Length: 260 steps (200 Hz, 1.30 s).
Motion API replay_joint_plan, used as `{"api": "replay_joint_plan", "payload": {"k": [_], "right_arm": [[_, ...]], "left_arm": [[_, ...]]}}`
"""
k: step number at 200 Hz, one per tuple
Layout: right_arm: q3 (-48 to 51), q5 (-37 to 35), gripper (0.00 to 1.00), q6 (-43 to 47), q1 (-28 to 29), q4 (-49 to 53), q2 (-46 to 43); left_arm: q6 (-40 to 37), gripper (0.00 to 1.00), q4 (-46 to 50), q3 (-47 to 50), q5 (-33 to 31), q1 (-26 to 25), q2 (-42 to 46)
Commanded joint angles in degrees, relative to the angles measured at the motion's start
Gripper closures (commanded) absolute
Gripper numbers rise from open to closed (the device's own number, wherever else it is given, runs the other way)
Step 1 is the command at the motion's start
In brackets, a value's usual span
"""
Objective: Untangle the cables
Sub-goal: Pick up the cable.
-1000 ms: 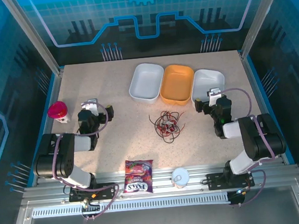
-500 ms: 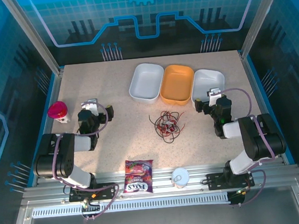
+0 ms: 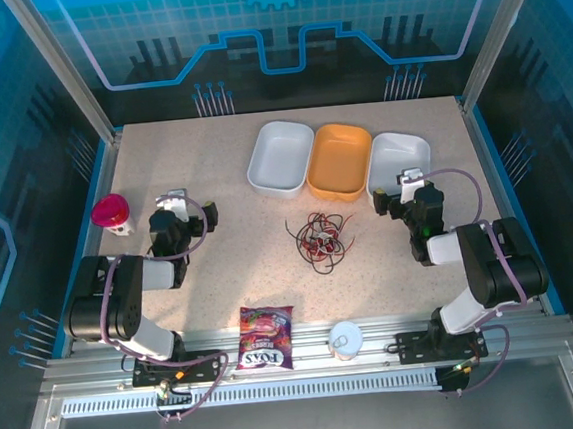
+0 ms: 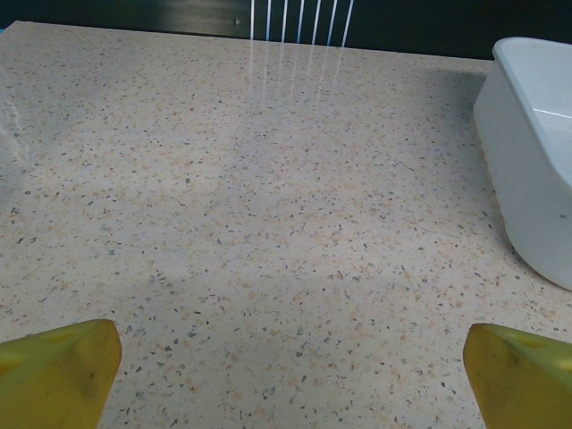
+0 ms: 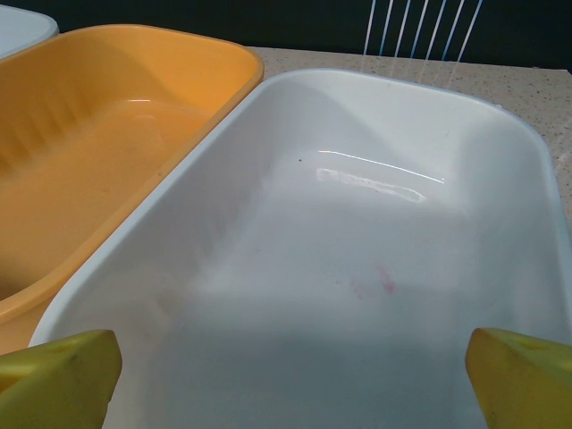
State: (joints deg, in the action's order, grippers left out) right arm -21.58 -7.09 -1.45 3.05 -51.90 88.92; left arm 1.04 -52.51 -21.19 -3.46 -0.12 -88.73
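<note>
- A snack bag (image 3: 265, 337) lies at the near edge of the table (image 3: 211, 151), between the bases of the two arms. A small white cup (image 3: 345, 340) stands just to the right of it.
- The left gripper (image 3: 190, 209) is low over the left part of the table. Its jaws are wide apart and they hold nothing. In the left wrist view its yellow fingertips (image 4: 58, 371) are at the two lower corners, with bare table between them.
- A red cup (image 3: 112, 213) stands near the left edge of the table, beside the left gripper but not touching it.
- The cables (image 3: 317, 238) lie in one tangled heap in the middle of the table, with red and dark strands looped over each other. The heap is between the two grippers and well apart from both.
- The right gripper (image 3: 393, 189) is on the right side, its jaws also spread wide and holding nothing. In the right wrist view its fingertips (image 5: 58, 371) are at the near end of the right white tray (image 3: 402, 154).
- Behind the cables three trays stand side by side in a row: the left white tray (image 3: 282, 158), the orange tray (image 3: 339, 161) and the right white tray. The orange tray touches both of its neighbours.
</note>
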Motion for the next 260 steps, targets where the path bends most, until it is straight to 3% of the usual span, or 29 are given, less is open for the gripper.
{"api": "replay_joint_plan", "payload": {"k": [1,131,183,223,260], "right_arm": [[-0.22,-0.64,0.00,0.59,0.56,-1.08,-0.59],[-0.80,-2.46,0.00,-0.21,0.56,0.80,-1.86],[-1.69,-6.92,0.00,-1.74,0.65,11.46,-12.65],[-5.45,-11.52,0.00,-9.37,0.69,30.25,-22.87],[-9.77,-15.94,0.00,-16.11,4.47,48.80,-30.80]], "left_arm": [[-1.04,0.01,0.18,-0.91,-0.80,-0.14,-0.05],[-0.77,0.01,2.18,-0.69,-1.17,-0.06,3.14],[0.94,0.01,14.95,-1.20,-3.12,-0.34,19.08],[6.64,0.01,20.32,-2.19,-3.62,-2.47,28.56],[12.89,0.01,28.55,-5.69,-1.40,-8.55,31.91]]}}
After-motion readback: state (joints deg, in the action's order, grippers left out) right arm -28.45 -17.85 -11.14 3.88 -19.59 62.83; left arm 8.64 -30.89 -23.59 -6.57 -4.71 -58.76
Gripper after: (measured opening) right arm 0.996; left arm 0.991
